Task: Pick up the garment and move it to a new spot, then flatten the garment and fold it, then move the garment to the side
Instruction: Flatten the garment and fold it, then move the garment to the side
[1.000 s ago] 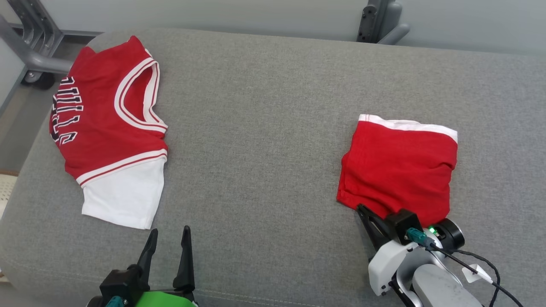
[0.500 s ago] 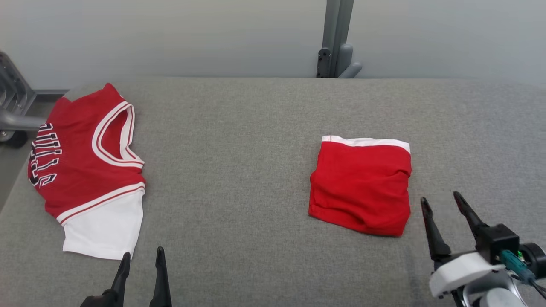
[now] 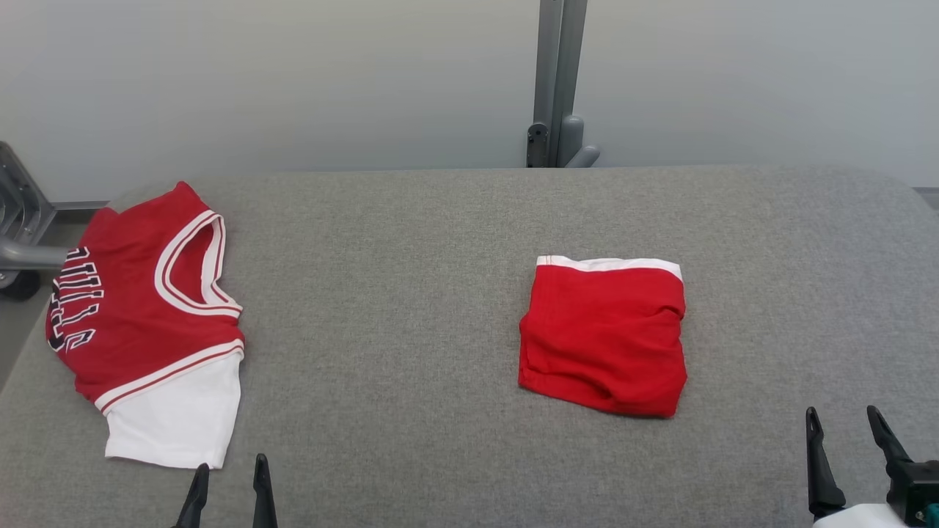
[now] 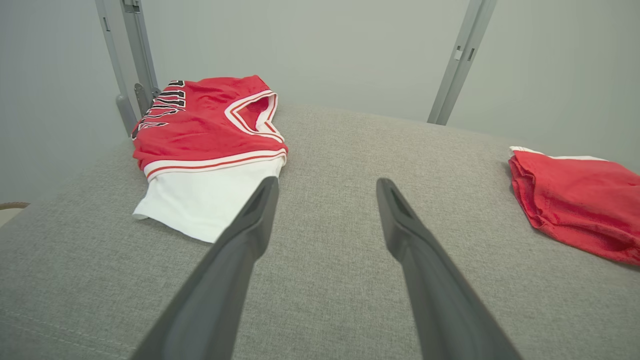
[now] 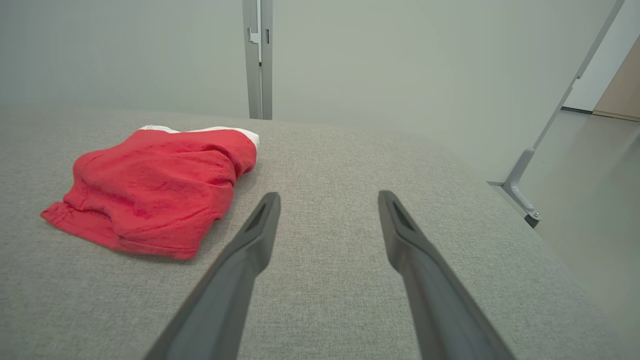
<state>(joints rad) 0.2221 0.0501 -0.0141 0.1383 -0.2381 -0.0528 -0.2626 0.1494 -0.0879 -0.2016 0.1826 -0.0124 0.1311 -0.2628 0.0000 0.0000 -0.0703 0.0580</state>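
While shorts (image 3: 603, 337) lie folded on cushion (image 3: 411, 293) | left fingers (image 3: 261, 488), right fingers (image 3: 816, 458): spread, empty, clear of shorts | jersey (image 3: 143, 315): well left of shorts | task: judged complete

1. We are looking at what seems to be a robot test room or lab rather than a lived-in home.
2. A wide grey upholstered cushion (image 3: 411, 293), like a sofa seat, serves as the work surface.
3. Behind it we see a plain, pale grey-green wall (image 3: 293, 73), smooth and uniform.
4. A grey metal post (image 3: 554, 73) with a bracket at its base stands upright just behind the cushion.
5. At the far left we see a grey metal frame (image 3: 22, 253) above a dark wheel (image 3: 20, 284).
6. In the right wrist view, a slanted metal strut (image 5: 520, 170) meets a smooth grey floor (image 5: 590, 170), with a tan panel (image 5: 620, 85) beyond.
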